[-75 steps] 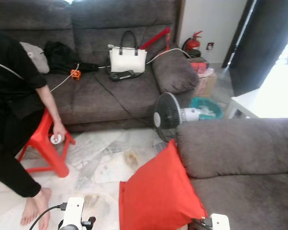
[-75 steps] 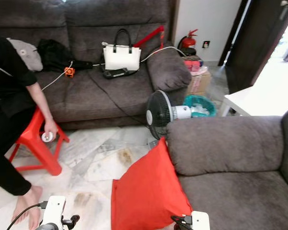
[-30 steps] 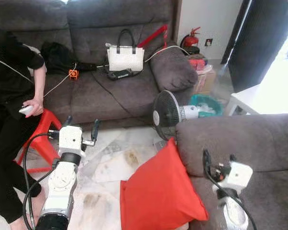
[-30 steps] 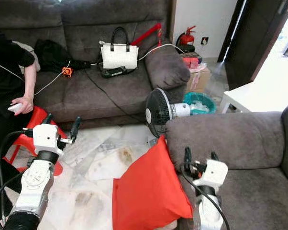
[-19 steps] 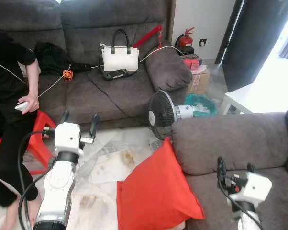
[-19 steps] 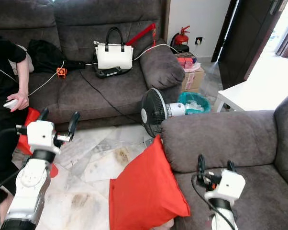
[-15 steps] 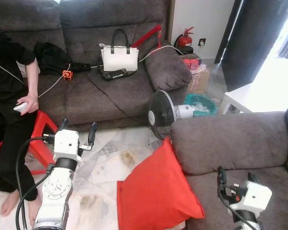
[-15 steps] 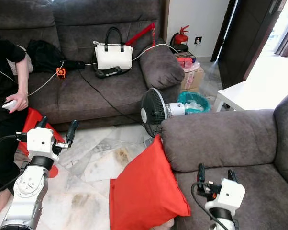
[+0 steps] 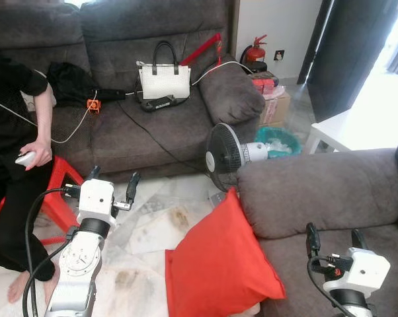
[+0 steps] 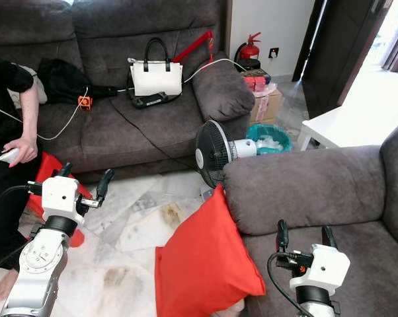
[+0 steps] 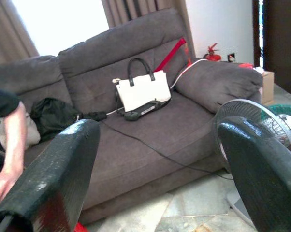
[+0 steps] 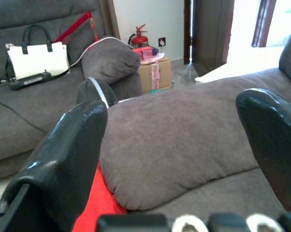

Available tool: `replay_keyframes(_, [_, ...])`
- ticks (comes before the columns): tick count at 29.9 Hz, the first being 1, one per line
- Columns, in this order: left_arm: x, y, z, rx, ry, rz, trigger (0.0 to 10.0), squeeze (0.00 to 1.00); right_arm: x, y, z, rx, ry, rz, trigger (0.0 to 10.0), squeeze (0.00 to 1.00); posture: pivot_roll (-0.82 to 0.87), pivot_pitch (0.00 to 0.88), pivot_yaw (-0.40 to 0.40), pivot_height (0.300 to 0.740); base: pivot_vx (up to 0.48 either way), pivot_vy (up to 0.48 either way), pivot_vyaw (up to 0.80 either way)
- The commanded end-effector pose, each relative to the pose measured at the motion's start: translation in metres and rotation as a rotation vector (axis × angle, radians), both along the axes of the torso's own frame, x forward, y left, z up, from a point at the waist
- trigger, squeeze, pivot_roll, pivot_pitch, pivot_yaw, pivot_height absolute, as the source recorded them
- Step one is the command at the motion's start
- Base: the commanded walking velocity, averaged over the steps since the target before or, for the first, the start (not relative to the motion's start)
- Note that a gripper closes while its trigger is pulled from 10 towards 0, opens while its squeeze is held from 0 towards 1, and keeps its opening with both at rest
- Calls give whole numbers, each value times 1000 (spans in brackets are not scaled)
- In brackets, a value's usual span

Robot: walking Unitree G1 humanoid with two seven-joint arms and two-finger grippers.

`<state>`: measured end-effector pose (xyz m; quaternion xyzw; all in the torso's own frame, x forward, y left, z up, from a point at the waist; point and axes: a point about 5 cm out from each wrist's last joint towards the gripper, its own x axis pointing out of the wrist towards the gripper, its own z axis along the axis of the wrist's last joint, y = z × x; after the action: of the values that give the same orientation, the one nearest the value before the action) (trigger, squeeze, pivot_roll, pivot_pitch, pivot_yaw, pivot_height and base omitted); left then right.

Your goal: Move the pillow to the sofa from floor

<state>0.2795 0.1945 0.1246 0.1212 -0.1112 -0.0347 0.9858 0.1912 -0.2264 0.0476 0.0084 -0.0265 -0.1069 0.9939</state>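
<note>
we see the red pillow [image 9: 222, 261] on the floor [image 9: 153, 231], leaning against the near sofa [image 9: 318, 191]. our left gripper [image 9: 113, 181] and right gripper [image 9: 332, 234] hover, fingers spread, gripping nothing.

A home living room is shown. Two grey fabric sofas [image 9: 153, 112] are set at right angles on a marble-tiled floor [image 9: 153, 224]. A white handbag [image 9: 164, 80] and dark clothing [image 9: 70, 82] are left on the far sofa, a standing fan [image 9: 227, 157] is placed between the sofas, and a fire extinguisher [image 9: 254, 51] is kept by the wall, near a cardboard box [image 9: 275, 105].
</note>
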Motion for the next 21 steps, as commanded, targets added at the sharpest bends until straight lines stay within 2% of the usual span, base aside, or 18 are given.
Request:
replay_keyframes(1, [13, 5, 11, 8, -11, -16, 10000, 0, 1, 0, -6, 20, 14, -39, 10000, 0, 71, 0, 142, 740, 0, 0, 0])
replay_keyframes(4, [23, 8, 21, 14, -19, -30, 10000, 0, 5, 5, -9, 43, 20, -61, 10000, 0, 57, 0, 156, 740, 0, 0, 0])
replay_keyframes(7, [32, 7, 20, 17, -3, -29, 10000, 0, 9, 12, -12, 67, 35, -63, 10000, 0, 45, 0, 144, 740, 0, 0, 0])
replay_keyframes(12, [30, 2, 19, 9, -5, -33, 10000, 0, 14, 15, -17, 82, 60, -35, 10000, 0, 94, 0, 127, 740, 0, 0, 0])
replay_keyframes(15, [28, 7, 15, 6, 5, -8, 10000, 0, 25, 21, -17, 87, 69, 8, 10000, 0, 121, 0, 76, 740, 0, 0, 0])
replay_keyframes(17, [27, 8, 14, 2, 6, -1, 10000, 0, 26, 22, -17, 85, 69, 19, 10000, 0, 121, 0, 76, 740, 0, 0, 0])
replay_keyframes(21, [22, 21, 9, -45, 9, 70, 10000, 0, 42, 29, -12, 47, 88, 136, 10000, 0, 162, 0, -37, 740, 0, 0, 0])
